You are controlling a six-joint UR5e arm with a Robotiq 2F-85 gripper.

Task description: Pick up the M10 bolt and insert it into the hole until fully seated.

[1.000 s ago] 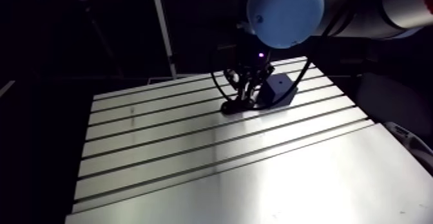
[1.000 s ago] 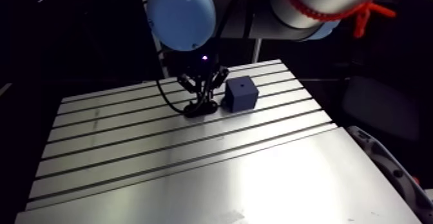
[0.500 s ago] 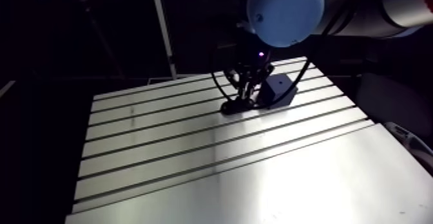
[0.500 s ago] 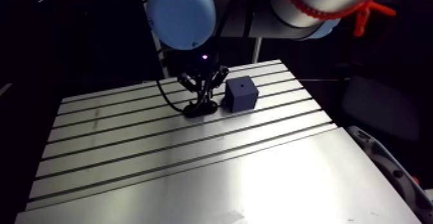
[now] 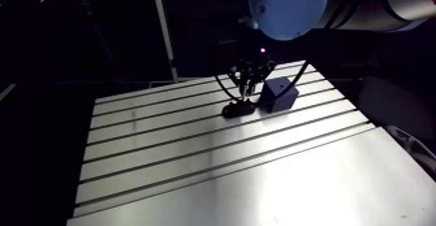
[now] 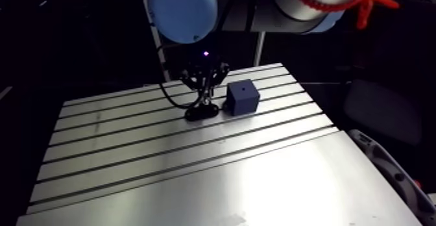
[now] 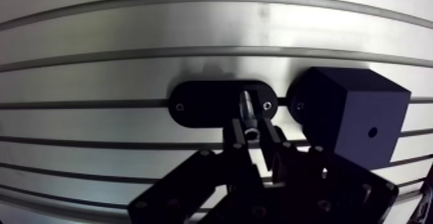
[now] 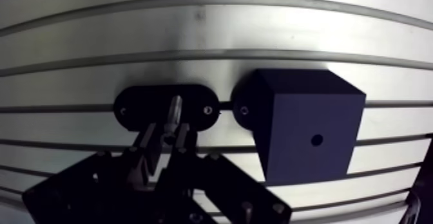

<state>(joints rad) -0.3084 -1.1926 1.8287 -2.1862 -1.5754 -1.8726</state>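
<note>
In the wrist view my gripper (image 7: 252,136) is shut on the M10 bolt (image 7: 247,108), whose silver shank sticks out ahead of the fingertips. The bolt hangs over a black oval holder (image 7: 206,104) that lies on the slotted table (image 5: 194,170). Beside the holder stands a dark blue cube (image 7: 348,117) with a small round hole (image 7: 372,132) in the face turned toward me. In the arm view the gripper (image 6: 205,96) hovers just above the holder (image 6: 201,113), with the cube (image 6: 242,97) to its right. Whether the bolt's tip still touches the holder I cannot tell.
Several parallel slots run across the far half of the aluminium table, and a smooth plate (image 6: 259,189) covers the near half. The table's far edge is close behind the cube.
The gripper has risen a little from the black holder with the bolt between its fingers. The arm view has shifted slightly with the arm. Holder and cube stay put.
</note>
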